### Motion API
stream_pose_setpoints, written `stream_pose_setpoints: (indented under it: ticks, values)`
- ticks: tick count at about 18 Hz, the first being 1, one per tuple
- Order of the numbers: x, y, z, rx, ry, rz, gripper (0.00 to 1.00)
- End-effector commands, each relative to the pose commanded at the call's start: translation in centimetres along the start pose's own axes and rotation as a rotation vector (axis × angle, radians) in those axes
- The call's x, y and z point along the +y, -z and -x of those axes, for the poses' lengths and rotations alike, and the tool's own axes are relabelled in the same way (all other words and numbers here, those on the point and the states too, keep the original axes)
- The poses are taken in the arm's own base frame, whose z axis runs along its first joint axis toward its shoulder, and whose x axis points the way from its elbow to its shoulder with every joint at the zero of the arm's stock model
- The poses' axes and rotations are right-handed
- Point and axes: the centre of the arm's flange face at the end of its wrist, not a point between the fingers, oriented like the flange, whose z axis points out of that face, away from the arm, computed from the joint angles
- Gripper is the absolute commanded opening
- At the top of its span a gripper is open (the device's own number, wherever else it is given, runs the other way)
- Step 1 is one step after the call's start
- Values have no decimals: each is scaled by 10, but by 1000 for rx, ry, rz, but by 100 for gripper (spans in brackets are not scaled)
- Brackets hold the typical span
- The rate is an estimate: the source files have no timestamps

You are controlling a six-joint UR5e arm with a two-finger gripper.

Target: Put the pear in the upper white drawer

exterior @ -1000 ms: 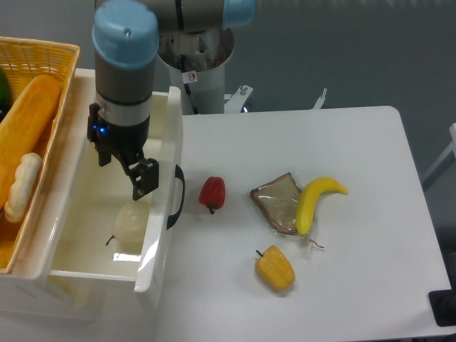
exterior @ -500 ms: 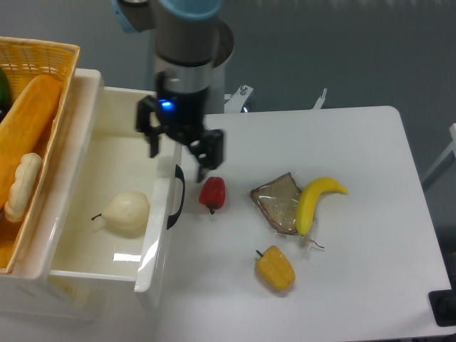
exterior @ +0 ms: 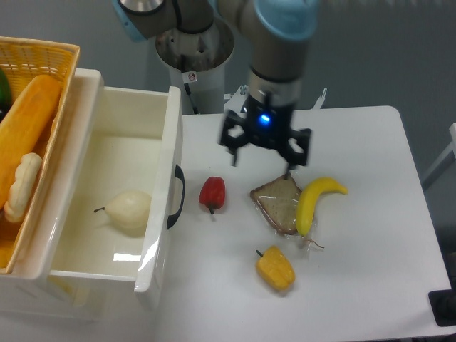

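Basket (exterior: 60, 53) of woven yellow sits at the far left edge with a long orange item and a pale lumpy one inside, the same as half a second ago. Just to its right the drawer (exterior: 162, 214) stands pulled open, its dark curved handle on the front wall facing the table. The pear (exterior: 130, 211) lies on the drawer floor near the front wall, stem pointing left, almost exactly where it lay half a second ago; a second ago it sat a little nearer and lower with the gripper's finger right above it. On the white table (exterior: 356, 271), just right of the handle, a red pepper (exterior: 212, 193) has not moved. The gripper (exterior: 264, 152) has travelled right: a second ago it hung above the drawer, half a second ago over the drawer's front wall, and it now hovers above the table between the red pepper and the banana, its fingers spread apart and holding nothing, a blue light on its body. Below it lies a bagged slice of bread (exterior: 278, 203), and nearer, a yellow pepper (exterior: 275, 268). Touching the bread's right edge is the banana (exterior: 313, 200); all three unchanged.
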Motion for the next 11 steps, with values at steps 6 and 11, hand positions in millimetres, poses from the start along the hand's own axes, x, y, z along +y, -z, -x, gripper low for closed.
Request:
stream_pose_setpoints:
  ticks: [6, 11]
  values:
    - [3, -50, 68, 5, -8, 41, 100]
    - [12, -87, 93, 2, -157, 90, 100]
